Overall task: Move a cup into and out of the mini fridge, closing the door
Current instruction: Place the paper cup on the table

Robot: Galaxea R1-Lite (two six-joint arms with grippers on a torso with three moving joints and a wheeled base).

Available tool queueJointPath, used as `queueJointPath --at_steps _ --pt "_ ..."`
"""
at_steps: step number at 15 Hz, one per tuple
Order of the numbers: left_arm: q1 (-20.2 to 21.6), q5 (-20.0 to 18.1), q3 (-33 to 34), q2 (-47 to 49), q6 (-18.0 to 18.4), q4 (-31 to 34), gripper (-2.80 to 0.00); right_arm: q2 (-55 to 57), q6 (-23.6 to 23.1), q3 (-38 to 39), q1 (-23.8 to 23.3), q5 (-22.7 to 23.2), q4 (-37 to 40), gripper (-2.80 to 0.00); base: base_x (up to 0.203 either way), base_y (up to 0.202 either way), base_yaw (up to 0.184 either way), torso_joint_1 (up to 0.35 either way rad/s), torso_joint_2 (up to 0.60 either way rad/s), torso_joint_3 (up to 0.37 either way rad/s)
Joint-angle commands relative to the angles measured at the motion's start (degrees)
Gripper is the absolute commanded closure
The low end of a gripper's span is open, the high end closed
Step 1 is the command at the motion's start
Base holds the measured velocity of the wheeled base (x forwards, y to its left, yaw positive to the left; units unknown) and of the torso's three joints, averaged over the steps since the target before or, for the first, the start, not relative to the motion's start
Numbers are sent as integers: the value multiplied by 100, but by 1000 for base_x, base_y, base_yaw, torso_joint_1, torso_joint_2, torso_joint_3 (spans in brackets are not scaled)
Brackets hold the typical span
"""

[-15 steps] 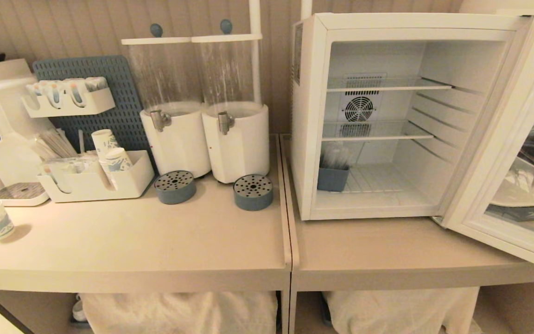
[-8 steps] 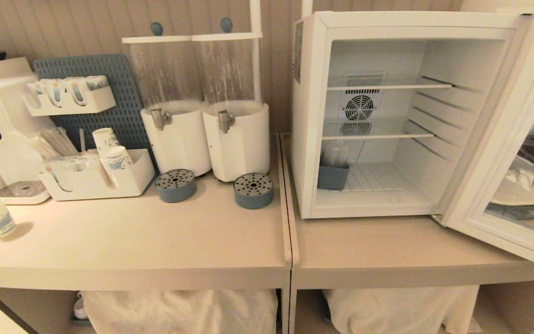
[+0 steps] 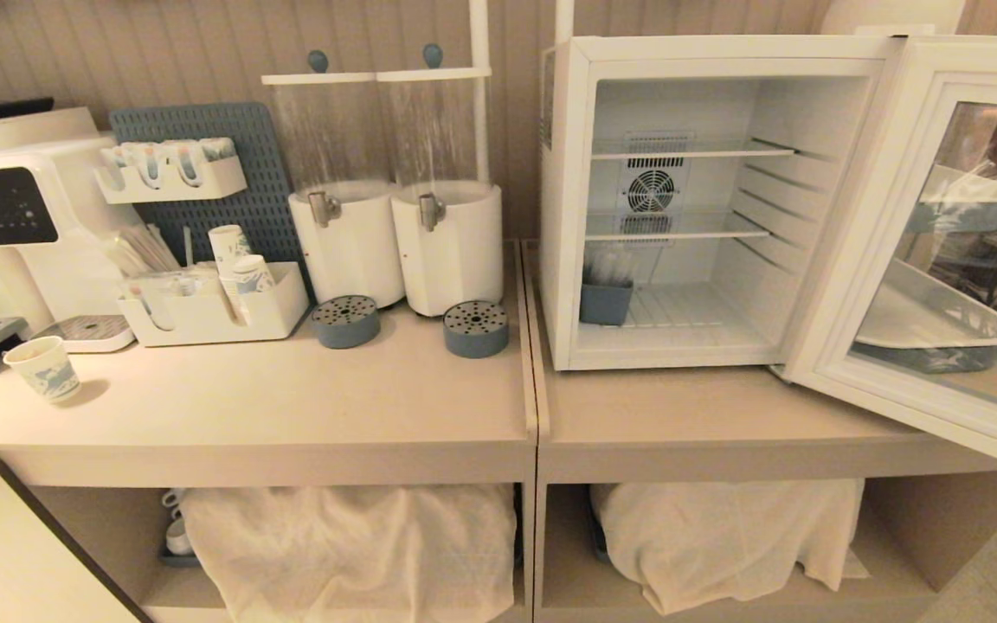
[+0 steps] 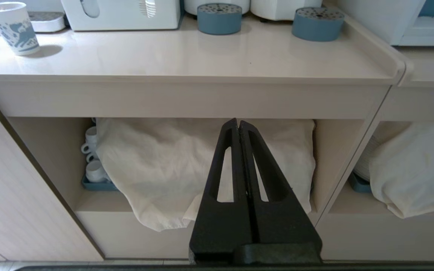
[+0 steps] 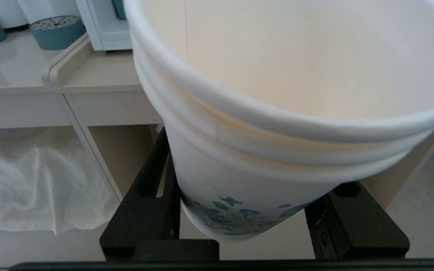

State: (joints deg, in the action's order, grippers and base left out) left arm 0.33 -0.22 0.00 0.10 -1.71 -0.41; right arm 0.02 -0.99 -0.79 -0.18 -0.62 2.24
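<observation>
The tall white paper cup (image 5: 277, 113), with a rolled rim and a faint blue print low on its wall, sits between the black fingers of my right gripper (image 5: 251, 195), which is shut on it. It is held low, in front of the counter's edge. The mini fridge (image 3: 723, 48) stands on the right counter with clear glass shelves showing. Its door (image 3: 853, 251) is swung wide open to the right. My left gripper (image 4: 238, 122) is shut and empty, parked low before the counter's lower shelf. Neither arm shows in the head view.
A shorter paper cup (image 3: 42, 368) stands at the counter's left end. Behind it are a water machine (image 3: 22, 216), an organizer with stacked cups (image 3: 239, 264) and two drink dispensers (image 3: 395, 234). A blue bin (image 3: 606, 303) sits inside the fridge. Cloth-covered items (image 3: 351, 545) fill the lower shelf.
The whole head view has shifted: the counter and fridge look farther off and more of the lower shelf shows, so the camera moved. Nothing on the counter has moved.
</observation>
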Motion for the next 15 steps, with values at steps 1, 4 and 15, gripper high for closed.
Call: queueJointPath --at_steps 1,4,15 --pt "2 -5 9 -1 -4 -2 0 15 2 0 1 1 5 0 0 0 0 0 0 0" --pt "2 -5 9 8 -4 -2 0 15 2 0 1 1 5 0 0 0 0 0 0 0" --pt "2 -3 9 5 2 -2 0 17 2 0 1 1 5 0 -1 30 0 0 0 0"
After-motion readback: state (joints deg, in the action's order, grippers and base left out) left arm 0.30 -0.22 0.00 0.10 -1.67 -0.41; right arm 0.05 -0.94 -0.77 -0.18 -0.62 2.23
